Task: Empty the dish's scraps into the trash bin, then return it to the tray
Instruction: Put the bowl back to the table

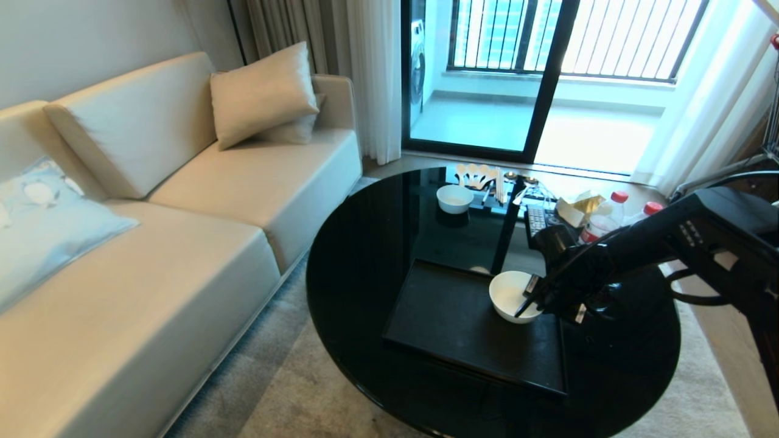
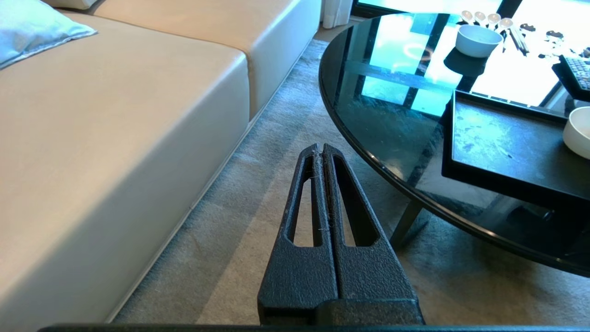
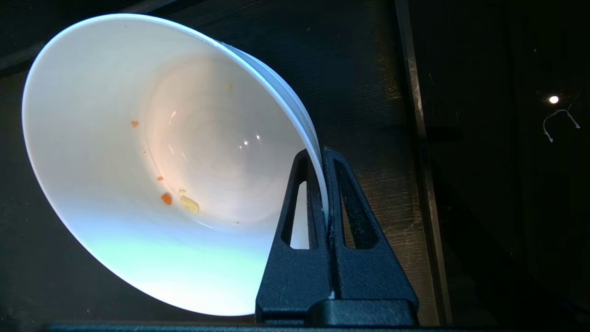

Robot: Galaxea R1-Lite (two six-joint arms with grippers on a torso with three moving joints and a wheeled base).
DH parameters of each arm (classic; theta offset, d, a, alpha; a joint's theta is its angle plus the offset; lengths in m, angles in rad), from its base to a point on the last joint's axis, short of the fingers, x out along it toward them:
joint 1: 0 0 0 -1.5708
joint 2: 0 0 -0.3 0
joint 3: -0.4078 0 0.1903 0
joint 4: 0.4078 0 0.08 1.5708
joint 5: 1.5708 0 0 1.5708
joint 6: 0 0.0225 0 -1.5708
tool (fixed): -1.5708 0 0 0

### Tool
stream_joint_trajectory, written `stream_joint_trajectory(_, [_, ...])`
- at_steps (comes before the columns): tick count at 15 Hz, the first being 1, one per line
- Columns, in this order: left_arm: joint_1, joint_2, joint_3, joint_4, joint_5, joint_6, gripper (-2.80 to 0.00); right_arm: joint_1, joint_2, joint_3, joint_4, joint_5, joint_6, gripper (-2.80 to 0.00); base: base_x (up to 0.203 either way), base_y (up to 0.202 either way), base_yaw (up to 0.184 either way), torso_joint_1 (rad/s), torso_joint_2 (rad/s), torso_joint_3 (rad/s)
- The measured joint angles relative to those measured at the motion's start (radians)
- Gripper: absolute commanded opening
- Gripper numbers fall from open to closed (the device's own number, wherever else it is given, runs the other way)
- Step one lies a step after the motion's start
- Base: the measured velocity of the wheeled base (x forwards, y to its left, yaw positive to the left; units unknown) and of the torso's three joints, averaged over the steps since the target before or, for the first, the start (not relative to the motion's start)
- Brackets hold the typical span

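On the black tray point(image 1: 450, 322), at its right edge, sits the white dish point(image 1: 510, 295). It is round, deep and shiny. It looks almost clean inside, with only a few tiny orange and pale yellow scraps point(image 3: 179, 199) stuck to the wall. The right gripper point(image 1: 527, 302) pinches its rim. The left gripper point(image 2: 320, 152) hangs over the carpet point(image 2: 258, 221) beside the tabletop point(image 1: 365, 255), fingers pressed together.

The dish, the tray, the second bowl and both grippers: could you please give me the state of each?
dish: upright over the tray, nearly empty, few crumbs.
right gripper: shut on dish's rim.
tray: flat on table.
smaller bowl: upright on table, off tray.
left gripper: shut, empty, above carpet.
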Motion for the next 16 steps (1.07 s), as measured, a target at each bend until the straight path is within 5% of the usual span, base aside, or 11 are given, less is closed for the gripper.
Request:
stream_joint_trajectory(2, [0.0,0.0,0.0,0.0,0.0,0.0,-2.8,0.001,-0.009,0.018,-0.001,0.0,0.0,-2.8,0.0,0.0,0.0,0.0,0.0,0.0])
stream_joint_trajectory(3, [0.0,0.0,0.0,0.0,0.0,0.0,-2.8,0.005,-0.014,0.031,-0.002,0.0,0.0,0.0,0.0,0.0,0.0,0.0,0.0,0.0])
stream_joint_trajectory(16, [0.0,0.0,0.0,0.0,0.0,0.0,-2.8,0.015,-0.11,0.091,-0.018,-0.016,-0.013,0.0,0.0,0.0,0.0,0.0,0.0,0.0])
